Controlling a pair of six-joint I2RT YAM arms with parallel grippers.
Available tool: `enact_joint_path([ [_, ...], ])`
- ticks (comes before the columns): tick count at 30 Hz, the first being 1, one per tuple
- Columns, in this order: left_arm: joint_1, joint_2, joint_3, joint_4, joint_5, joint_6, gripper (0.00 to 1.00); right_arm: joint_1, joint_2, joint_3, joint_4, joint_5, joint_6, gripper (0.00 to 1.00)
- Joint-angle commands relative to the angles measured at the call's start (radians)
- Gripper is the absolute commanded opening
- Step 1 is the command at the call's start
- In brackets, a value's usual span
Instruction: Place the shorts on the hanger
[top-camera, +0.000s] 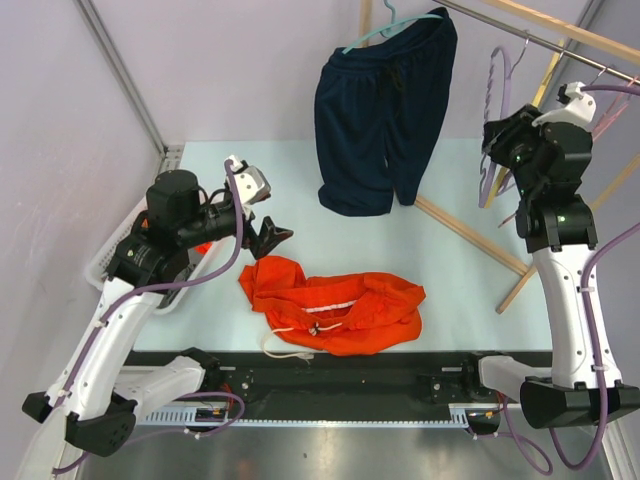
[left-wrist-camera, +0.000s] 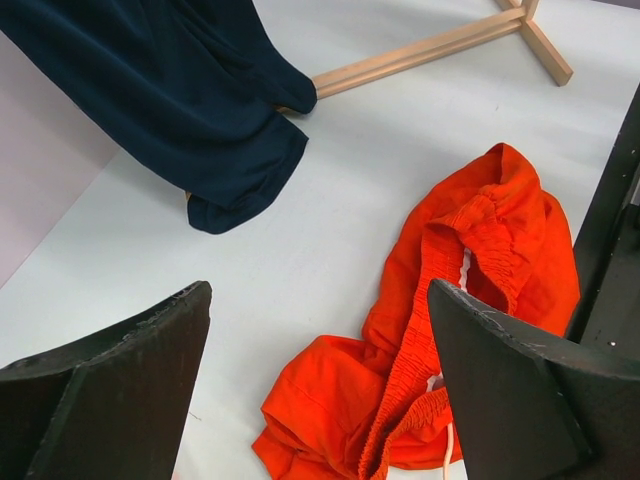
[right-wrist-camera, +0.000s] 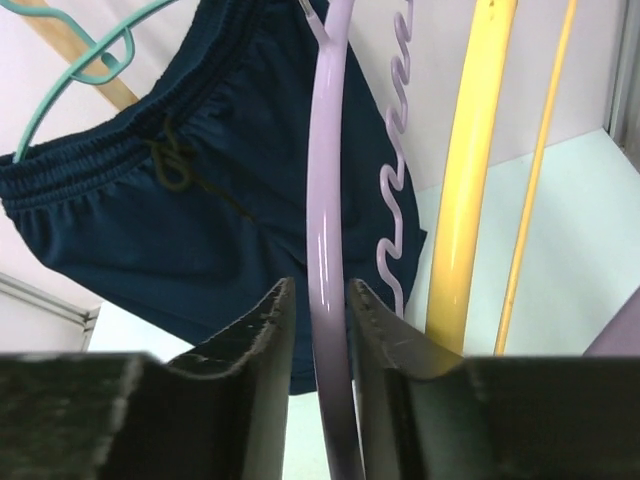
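Observation:
The orange shorts lie crumpled on the table near its front edge. They also show in the left wrist view, with the gathered waistband and white drawstring visible. My left gripper is open and empty, above the table just behind the shorts' left end; the left wrist view shows its jaws wide apart. The lavender hanger hangs from the metal rail at the right. My right gripper is raised to it, and in the right wrist view its jaws are closed on the hanger's thin arm.
Navy shorts hang on a teal hanger at the back. A yellow hanger hangs right beside the lavender one. The wooden rack's base bars cross the table's right side. A white basket stands at the left edge.

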Motion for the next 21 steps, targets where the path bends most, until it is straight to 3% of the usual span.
enact_joint_path([
  [1,-0.003,0.002,0.001,0.007,-0.008,0.02,0.93,-0.007,-0.036,-0.045,0.119,-0.014,-0.029,0.25],
  [7,-0.004,0.009,-0.001,0.007,-0.005,0.021,0.95,-0.006,-0.073,-0.131,0.241,-0.032,-0.05,0.0],
  [21,-0.004,0.022,-0.015,0.013,-0.006,0.026,0.95,0.002,-0.099,-0.239,0.553,-0.133,-0.207,0.0],
])
